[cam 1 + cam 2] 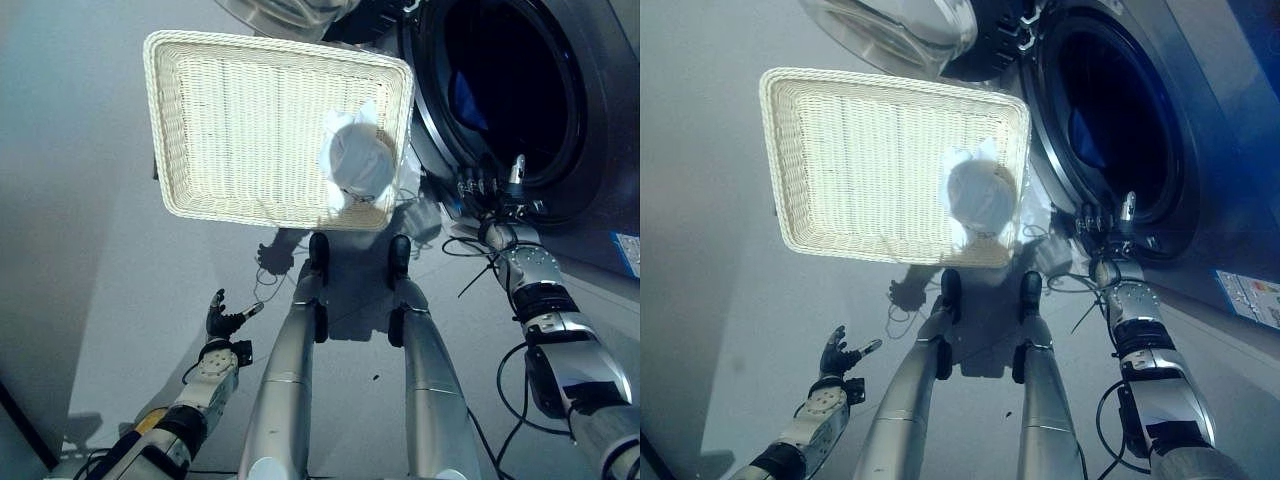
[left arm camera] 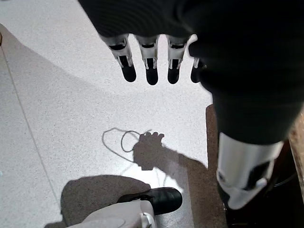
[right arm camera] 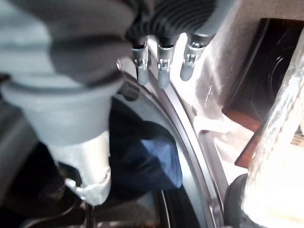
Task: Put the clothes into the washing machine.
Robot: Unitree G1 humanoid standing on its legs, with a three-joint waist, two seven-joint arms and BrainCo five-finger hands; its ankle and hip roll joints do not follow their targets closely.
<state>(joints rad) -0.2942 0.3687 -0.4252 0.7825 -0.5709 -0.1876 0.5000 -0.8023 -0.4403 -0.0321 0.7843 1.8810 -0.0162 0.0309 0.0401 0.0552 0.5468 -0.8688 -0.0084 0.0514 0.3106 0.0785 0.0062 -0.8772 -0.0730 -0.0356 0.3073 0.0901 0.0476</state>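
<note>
Laundry remains on the floor beside the front-loading washing machine with its dark round drum opening [image 1: 510, 95]: one crumpled white garment [image 1: 357, 158] sits in the corner of the shallow white woven rectangular basket [image 1: 230, 120] nearest the machine, while a blue cloth [image 3: 159, 159] already lies inside the drum, seen through the open glass door [image 1: 895, 30]. The right hand [image 1: 497, 185] hangs at the lower rim of the opening, fingers [image 3: 162, 73] straight and empty. The left hand [image 1: 228, 318] hovers over bare grey floor well apart from the basket, fingers likewise extended and holding nothing. The white garment lies just to the left of the right hand, between it and the basket's middle, so the right arm looks the nearer one for the next pick. The garment's bunched shape shows no clear long axis from this overhead angle.
</note>
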